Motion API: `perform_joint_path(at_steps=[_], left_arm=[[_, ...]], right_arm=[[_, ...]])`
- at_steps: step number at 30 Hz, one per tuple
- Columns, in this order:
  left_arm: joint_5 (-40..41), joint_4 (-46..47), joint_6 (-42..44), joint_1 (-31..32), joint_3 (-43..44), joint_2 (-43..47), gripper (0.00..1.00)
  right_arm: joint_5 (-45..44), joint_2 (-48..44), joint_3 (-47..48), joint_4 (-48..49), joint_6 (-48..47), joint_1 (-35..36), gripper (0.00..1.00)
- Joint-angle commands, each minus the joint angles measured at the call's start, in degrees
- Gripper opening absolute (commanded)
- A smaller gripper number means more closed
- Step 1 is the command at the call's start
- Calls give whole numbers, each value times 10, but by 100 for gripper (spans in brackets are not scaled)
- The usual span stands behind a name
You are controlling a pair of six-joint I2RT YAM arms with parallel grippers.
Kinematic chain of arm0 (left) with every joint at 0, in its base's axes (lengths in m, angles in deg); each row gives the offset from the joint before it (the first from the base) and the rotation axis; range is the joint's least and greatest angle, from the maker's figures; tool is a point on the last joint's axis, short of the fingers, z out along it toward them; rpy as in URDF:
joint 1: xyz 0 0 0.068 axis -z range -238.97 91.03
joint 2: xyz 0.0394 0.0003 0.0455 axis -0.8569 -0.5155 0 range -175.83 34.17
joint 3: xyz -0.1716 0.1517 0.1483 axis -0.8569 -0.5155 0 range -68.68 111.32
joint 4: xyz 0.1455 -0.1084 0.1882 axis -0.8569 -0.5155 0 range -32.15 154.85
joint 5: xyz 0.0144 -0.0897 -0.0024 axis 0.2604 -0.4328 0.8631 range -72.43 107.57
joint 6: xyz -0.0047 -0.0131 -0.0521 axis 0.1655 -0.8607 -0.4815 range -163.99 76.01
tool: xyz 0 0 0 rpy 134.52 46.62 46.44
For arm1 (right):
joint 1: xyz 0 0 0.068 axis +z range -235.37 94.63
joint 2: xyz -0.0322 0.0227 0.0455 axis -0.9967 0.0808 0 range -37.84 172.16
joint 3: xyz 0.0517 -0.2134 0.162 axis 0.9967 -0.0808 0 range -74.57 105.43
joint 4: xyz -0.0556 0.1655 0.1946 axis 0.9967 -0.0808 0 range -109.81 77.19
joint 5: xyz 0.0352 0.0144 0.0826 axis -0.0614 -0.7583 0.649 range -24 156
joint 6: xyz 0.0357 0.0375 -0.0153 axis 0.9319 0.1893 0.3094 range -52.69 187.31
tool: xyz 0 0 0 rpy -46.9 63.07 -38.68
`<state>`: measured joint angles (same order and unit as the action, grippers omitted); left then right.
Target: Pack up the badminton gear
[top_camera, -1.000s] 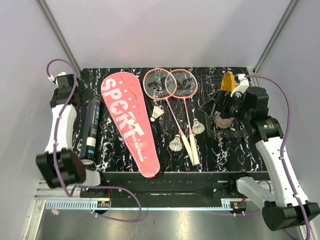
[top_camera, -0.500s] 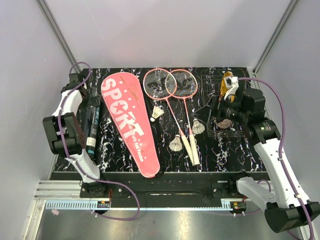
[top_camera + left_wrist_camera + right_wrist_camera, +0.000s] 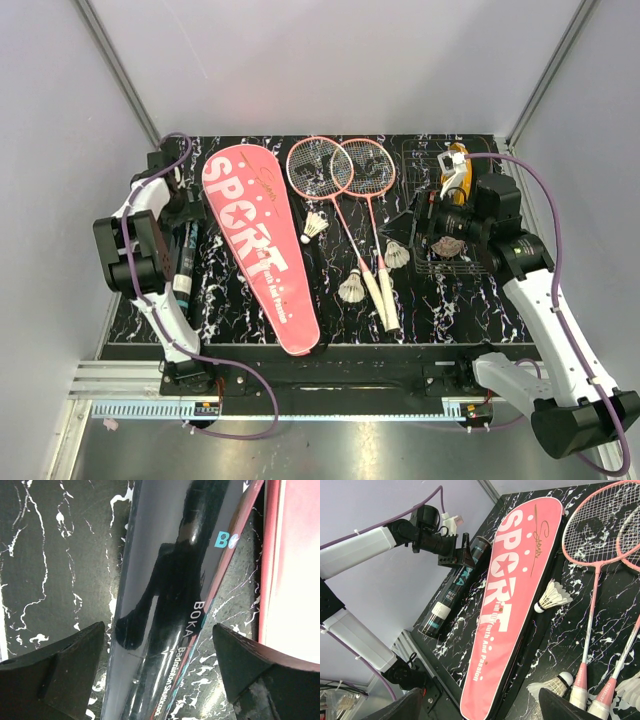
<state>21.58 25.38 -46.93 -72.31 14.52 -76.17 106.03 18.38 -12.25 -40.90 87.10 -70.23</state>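
1. Glossy black cylindrical tube: lying on its side along the left edge of the black white-veined bench, just beside the cover but not touching it (the wrist view reads "BOKA" on its label). Whether its cap is on cannot be told.
2. Left gripper: straddling the far half of the tube with its fingers spread wide, one on each side. Neither finger is visibly pressing on the tube, so nothing is being pinched.
3. Long pink fabric cover lettered "SPORT": lying flat, slanting from the far left toward the near edge. Its zip is too small to judge.
4. Two pink-framed rackets with white handles: lying outside the cover to its right, with heads overlapping at the far side and handles side by side toward the near edge.
5. Three white feather shuttlecocks: lying loose on the bench, one between the cover and the racket shafts, two close against the handles.
6. Right gripper: hovering spread and empty over the right side of the bench, near a small pinkish cup and a yellow oval disc.
7. Progress, as a judgement: packing is only beginning and nothing is stowed. The step in hand looks like taking hold of the tube. Left to do: shuttlecocks into the tube, rackets into the cover, both closed.
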Motion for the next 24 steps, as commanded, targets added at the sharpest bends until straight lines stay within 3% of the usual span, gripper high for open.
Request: perform_joint_path(at_steps=[1,13,19,24], left_arm=[[-13,2,14,3,22,-14,90],[51,4,19,32,11,-29,70],[114,3,6,64,-6,38,47],[151,-25,-27,89,-28,149,31]], right_arm=[[3,-1,0,29,-11,9,100],[-3,2,4,28,-9,13,100],[-15,3,10,21,-4,13,100],[-47,20,17,16,20,13,100]])
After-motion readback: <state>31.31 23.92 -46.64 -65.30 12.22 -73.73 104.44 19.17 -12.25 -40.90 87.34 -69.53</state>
